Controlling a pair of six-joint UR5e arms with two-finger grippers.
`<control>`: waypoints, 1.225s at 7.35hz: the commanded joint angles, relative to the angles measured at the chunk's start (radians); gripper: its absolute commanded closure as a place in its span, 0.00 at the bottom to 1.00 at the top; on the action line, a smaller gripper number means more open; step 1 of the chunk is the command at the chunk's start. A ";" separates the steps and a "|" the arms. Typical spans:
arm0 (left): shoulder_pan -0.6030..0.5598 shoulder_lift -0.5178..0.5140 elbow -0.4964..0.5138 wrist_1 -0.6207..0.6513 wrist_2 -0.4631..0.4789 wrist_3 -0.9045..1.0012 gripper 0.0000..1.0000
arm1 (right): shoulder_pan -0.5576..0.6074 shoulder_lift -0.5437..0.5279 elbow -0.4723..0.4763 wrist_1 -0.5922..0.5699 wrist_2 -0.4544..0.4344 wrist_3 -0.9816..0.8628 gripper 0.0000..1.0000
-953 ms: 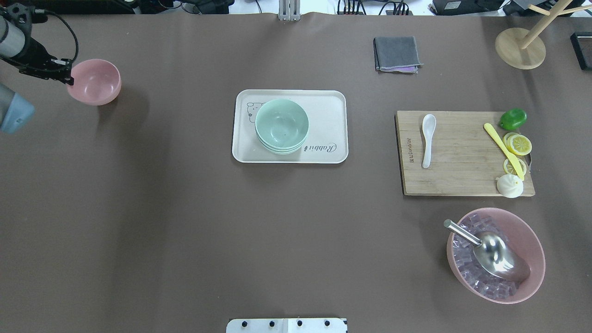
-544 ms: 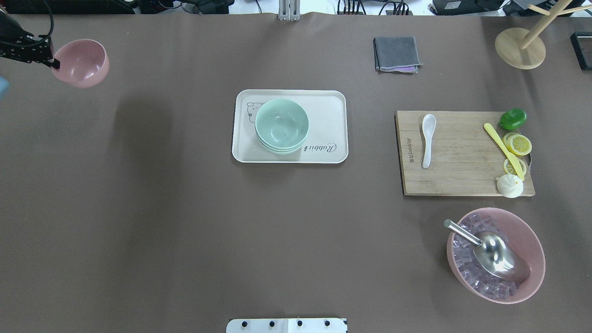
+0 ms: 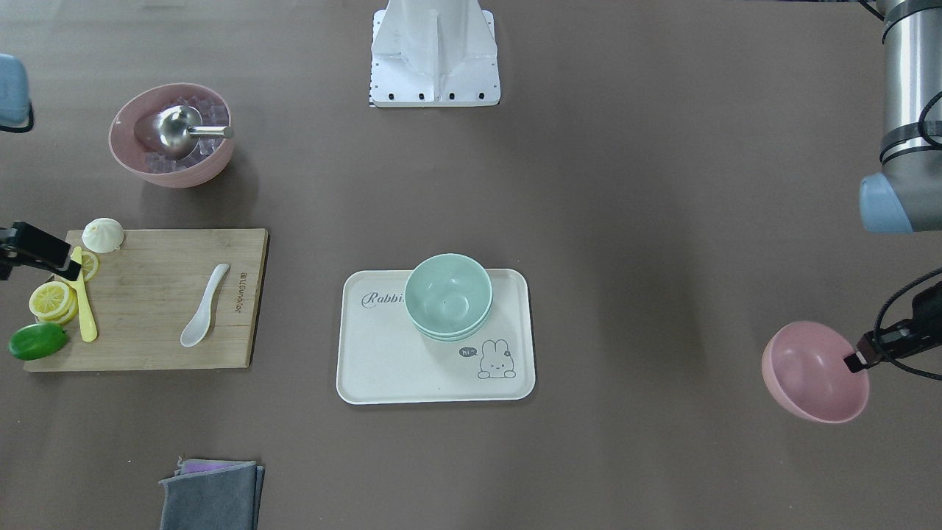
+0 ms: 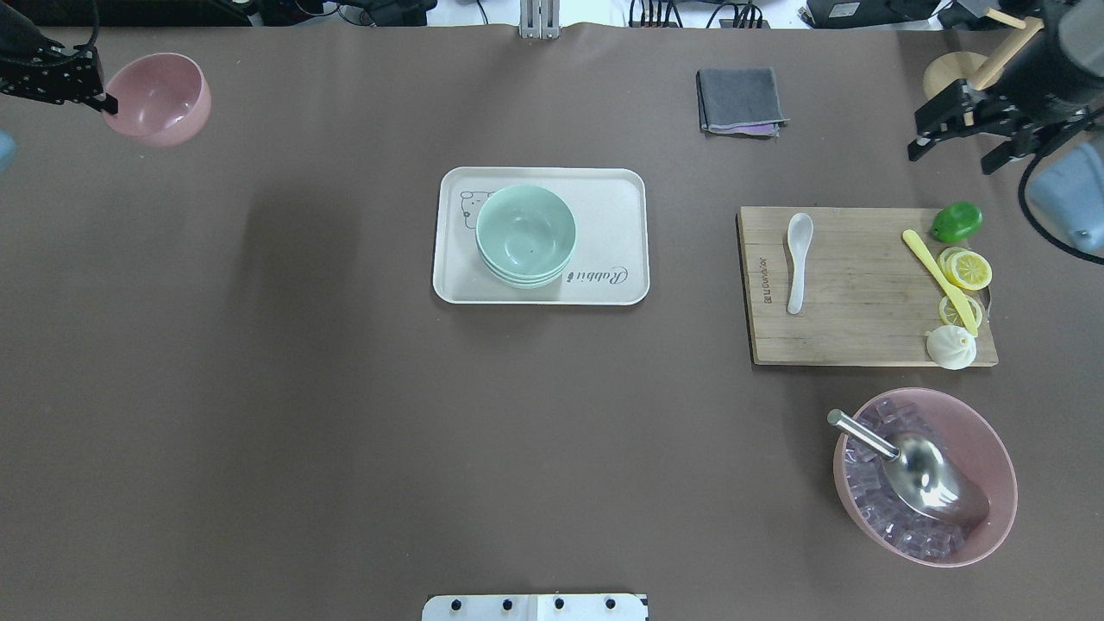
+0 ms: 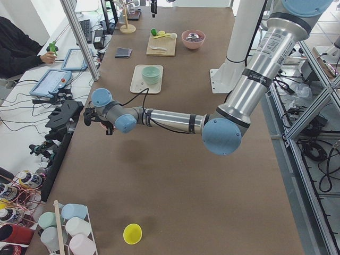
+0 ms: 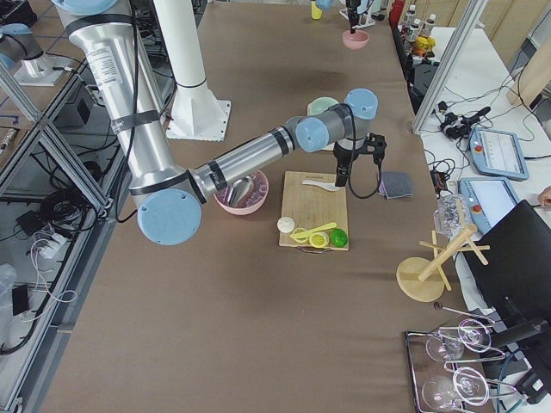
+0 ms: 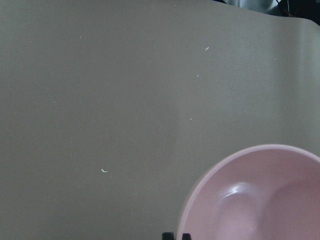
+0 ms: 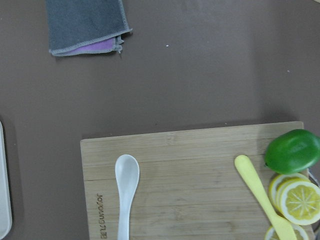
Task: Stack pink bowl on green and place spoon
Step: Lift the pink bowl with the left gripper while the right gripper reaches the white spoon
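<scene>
My left gripper [image 4: 105, 101] is shut on the rim of the small pink bowl [image 4: 159, 97] and holds it above the table at the far left; the front view shows the bowl [image 3: 813, 372] tilted, and the left wrist view shows its inside [image 7: 255, 200]. The stacked green bowls [image 4: 524, 235] sit on the cream tray [image 4: 604, 198] at the centre. The white spoon [image 4: 798, 259] lies on the wooden cutting board [image 4: 862, 336], also in the right wrist view [image 8: 125, 195]. My right gripper [image 4: 956, 153] is open and empty, above the table beyond the board's far right corner.
On the board lie a lime [image 4: 956, 222], lemon slices [image 4: 966, 269], a yellow knife [image 4: 936, 276] and a white bun [image 4: 950, 347]. A large pink bowl [image 4: 992, 457] holds ice cubes and a metal scoop. A grey cloth [image 4: 740, 99] and a wooden stand [image 4: 970, 86] are at the back.
My left gripper has lifted the pink bowl. My right arm has come into view at the right, above the board's far corner.
</scene>
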 commanded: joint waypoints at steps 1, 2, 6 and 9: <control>0.003 -0.005 -0.011 -0.001 0.000 -0.043 1.00 | -0.128 0.035 -0.044 0.095 -0.098 0.119 0.00; 0.005 -0.015 -0.021 -0.007 0.001 -0.103 1.00 | -0.171 0.025 -0.071 0.165 -0.137 0.182 0.00; 0.023 -0.040 -0.054 -0.008 0.003 -0.203 1.00 | -0.275 0.024 -0.198 0.317 -0.205 0.193 0.00; 0.023 -0.043 -0.053 -0.006 0.003 -0.203 1.00 | -0.295 0.020 -0.216 0.339 -0.204 0.225 0.05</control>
